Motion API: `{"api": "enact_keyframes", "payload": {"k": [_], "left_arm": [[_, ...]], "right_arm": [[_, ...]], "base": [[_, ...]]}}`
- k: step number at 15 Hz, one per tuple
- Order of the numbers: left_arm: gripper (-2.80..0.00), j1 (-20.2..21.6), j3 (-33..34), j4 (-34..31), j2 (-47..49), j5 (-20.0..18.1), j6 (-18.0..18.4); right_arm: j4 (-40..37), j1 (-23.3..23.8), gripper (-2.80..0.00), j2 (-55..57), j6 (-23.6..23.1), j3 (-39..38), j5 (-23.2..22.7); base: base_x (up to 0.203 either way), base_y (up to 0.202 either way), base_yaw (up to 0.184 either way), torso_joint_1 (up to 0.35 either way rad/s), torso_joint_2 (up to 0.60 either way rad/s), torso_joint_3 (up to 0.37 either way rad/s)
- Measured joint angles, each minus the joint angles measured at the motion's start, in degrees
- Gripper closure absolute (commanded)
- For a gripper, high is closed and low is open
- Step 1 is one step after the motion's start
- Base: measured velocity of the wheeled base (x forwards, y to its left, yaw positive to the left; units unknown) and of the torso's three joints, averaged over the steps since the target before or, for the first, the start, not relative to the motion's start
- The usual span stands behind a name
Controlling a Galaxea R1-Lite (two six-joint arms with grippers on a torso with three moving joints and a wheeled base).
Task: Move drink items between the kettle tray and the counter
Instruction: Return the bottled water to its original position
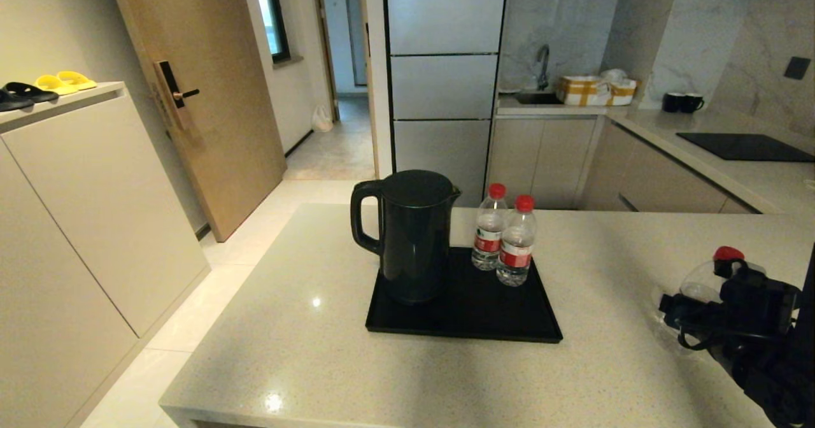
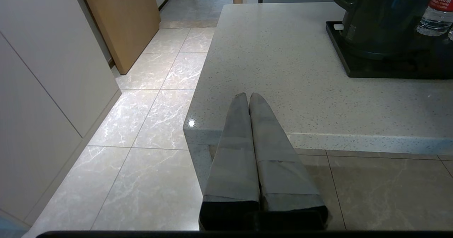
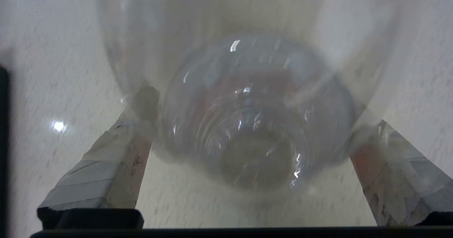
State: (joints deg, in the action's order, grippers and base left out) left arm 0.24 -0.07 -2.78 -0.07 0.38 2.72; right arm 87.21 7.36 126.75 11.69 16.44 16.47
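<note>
The tall black kettle [image 1: 411, 237] stands on the left half of the black kettle tray [image 1: 484, 316]. Two red-capped water bottles [image 1: 489, 230] [image 1: 516, 243] stand side by side at the tray's far right. Right of the tray, my right gripper [image 1: 684, 313] is shut on a third water bottle [image 1: 703, 278], cap up, low over the counter [image 1: 305, 326]. In the right wrist view, the fingers [image 3: 136, 124] press both sides of that bottle [image 3: 254, 124]. My left gripper [image 2: 248, 95] hangs shut and empty at the counter's [image 2: 283, 71] near left corner, with the kettle [image 2: 382, 15] far off.
Two black mugs [image 1: 681, 102] and a black cooktop [image 1: 745, 146] are on the far right worktop. A cream cabinet with shoes [image 1: 38, 87] stands at left, over tiled floor [image 2: 141, 124]. The counter's front edge [image 1: 318, 415] is close to me.
</note>
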Motion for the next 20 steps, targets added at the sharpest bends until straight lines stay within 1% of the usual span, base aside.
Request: {"api": "enact_keyframes", "payload": {"k": [4, 5, 7, 14, 16, 17, 18, 20], "left_arm": [[0.00, 0.0, 0.0, 0.0, 0.0, 0.0, 0.0], [0.00, 0.0, 0.0, 0.0, 0.0, 0.0, 0.0], [0.00, 0.0, 0.0, 0.0, 0.0, 0.0, 0.0], [0.00, 0.0, 0.0, 0.0, 0.0, 0.0, 0.0], [0.00, 0.0, 0.0, 0.0, 0.0, 0.0, 0.0], [0.00, 0.0, 0.0, 0.0, 0.0, 0.0, 0.0], [0.00, 0.0, 0.0, 0.0, 0.0, 0.0, 0.0], [0.00, 0.0, 0.0, 0.0, 0.0, 0.0, 0.0]], "right_arm": [[0.0, 0.4, -2.80, 1.5, -1.1, 1.9, -0.4], [0.0, 0.4, 0.00, 1.9, -1.2, 2.1, -0.4], [0.0, 0.5, 0.00, 2.5, -2.0, 2.3, -0.3], [0.2, 0.4, 0.00, 3.3, -1.5, 1.7, -0.4], [0.0, 0.0, 0.00, 2.5, -1.5, 0.9, -1.3], [-0.2, -0.8, 0.00, 1.2, -1.5, 0.2, -1.9], [-0.5, -3.0, 0.00, -0.6, -1.5, -0.8, -2.6], [-1.4, -11.5, 0.00, -3.8, -1.8, -2.2, -3.0]], "base": [[0.000, 0.000, 0.000, 0.000, 0.00, 0.000], [0.000, 0.000, 0.000, 0.000, 0.00, 0.000], [0.000, 0.000, 0.000, 0.000, 0.00, 0.000], [0.000, 0.000, 0.000, 0.000, 0.00, 0.000], [0.000, 0.000, 0.000, 0.000, 0.00, 0.000], [0.000, 0.000, 0.000, 0.000, 0.00, 0.000], [0.000, 0.000, 0.000, 0.000, 0.00, 0.000], [0.000, 0.000, 0.000, 0.000, 0.00, 0.000]]}}
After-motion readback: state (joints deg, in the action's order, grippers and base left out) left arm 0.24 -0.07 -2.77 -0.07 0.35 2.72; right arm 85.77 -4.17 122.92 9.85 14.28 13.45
